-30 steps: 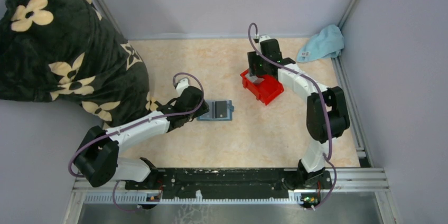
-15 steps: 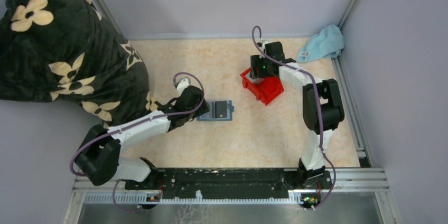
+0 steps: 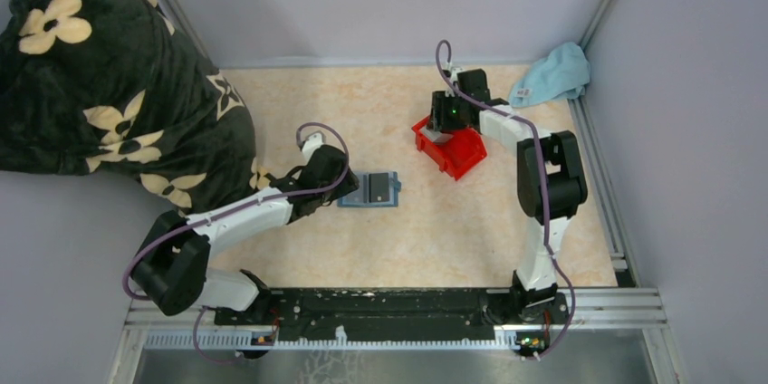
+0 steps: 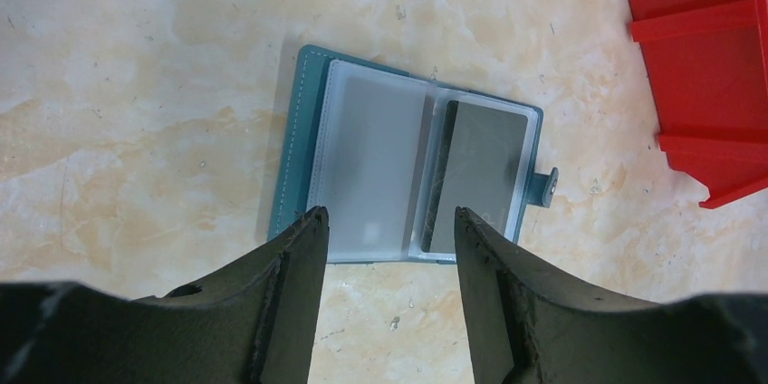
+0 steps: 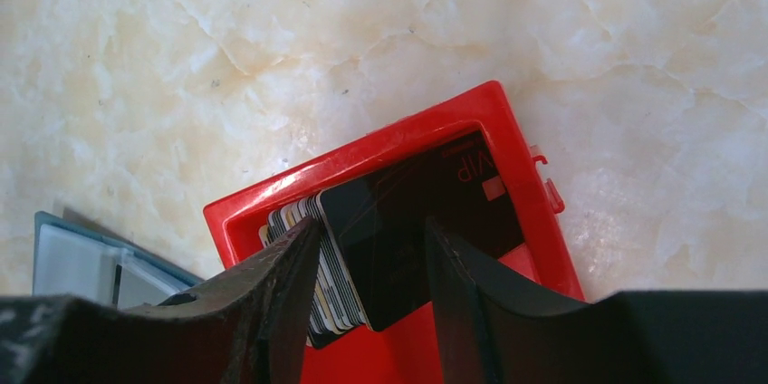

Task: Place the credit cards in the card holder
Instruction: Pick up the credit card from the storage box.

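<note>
The teal card holder point(image 4: 299, 144) lies open on the table, clear sleeves up, with one grey card point(image 4: 480, 171) in its right sleeve. My left gripper point(image 4: 387, 218) is open just at its near edge and holds nothing. In the top view the holder point(image 3: 380, 190) sits mid-table beside that gripper point(image 3: 349, 187). A stack of credit cards point(image 5: 333, 280) stands tilted in the red bin point(image 5: 362, 153), a dark card point(image 5: 389, 212) in front. My right gripper point(image 5: 371, 228) reaches into the bin, its jaws apart on either side of the stack.
The red bin point(image 3: 464, 154) stands right of centre, and its corner shows in the left wrist view point(image 4: 706, 85). A light blue cloth point(image 3: 550, 76) lies at the back right corner. A dark flowered blanket point(image 3: 100, 76) covers the left side.
The right gripper has moved lower into the bin and its jaws have narrowed around the cards. The left arm and the card holder have not moved.
</note>
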Controlling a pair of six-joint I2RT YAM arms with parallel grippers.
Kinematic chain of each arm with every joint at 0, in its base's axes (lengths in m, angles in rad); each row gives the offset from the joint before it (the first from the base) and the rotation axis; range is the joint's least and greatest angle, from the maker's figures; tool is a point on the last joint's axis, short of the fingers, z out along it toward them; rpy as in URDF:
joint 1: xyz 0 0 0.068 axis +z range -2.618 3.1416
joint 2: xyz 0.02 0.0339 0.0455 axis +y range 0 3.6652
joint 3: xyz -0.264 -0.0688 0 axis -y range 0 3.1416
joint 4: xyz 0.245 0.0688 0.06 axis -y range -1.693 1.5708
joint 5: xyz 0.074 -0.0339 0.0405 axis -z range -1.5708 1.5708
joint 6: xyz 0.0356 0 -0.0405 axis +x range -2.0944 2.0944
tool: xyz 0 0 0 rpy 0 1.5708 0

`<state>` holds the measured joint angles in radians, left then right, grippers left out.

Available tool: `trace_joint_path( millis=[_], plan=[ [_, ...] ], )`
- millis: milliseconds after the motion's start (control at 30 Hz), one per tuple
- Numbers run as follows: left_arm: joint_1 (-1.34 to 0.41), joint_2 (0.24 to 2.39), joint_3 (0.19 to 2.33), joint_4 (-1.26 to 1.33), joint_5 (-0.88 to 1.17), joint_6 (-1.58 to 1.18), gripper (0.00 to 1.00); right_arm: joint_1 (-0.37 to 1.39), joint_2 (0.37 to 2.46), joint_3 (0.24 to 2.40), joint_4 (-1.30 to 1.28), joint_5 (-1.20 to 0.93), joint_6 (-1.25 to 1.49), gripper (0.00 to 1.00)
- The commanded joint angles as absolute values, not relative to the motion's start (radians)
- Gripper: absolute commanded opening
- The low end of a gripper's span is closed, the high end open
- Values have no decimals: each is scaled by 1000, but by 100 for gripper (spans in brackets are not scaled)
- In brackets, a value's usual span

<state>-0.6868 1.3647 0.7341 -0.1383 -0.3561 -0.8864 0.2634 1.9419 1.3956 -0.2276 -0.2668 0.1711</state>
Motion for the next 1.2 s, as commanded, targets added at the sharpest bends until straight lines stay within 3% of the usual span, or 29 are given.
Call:
trace_joint_path(
  millis=[0, 233, 1167],
  plan=[
    [-679, 1371, 731, -115, -340, -884, 60, 258, 1950, 1422, -201, -320, 187, 43],
    [-678, 1380, 734, -110, -331, -885, 60, 257, 1928, 1406, -188, -346, 204, 35],
    [-669, 1379, 744, -110, -305, -888, 60, 286, 1883, 1396, -212, -385, 233, 37]
  ],
)
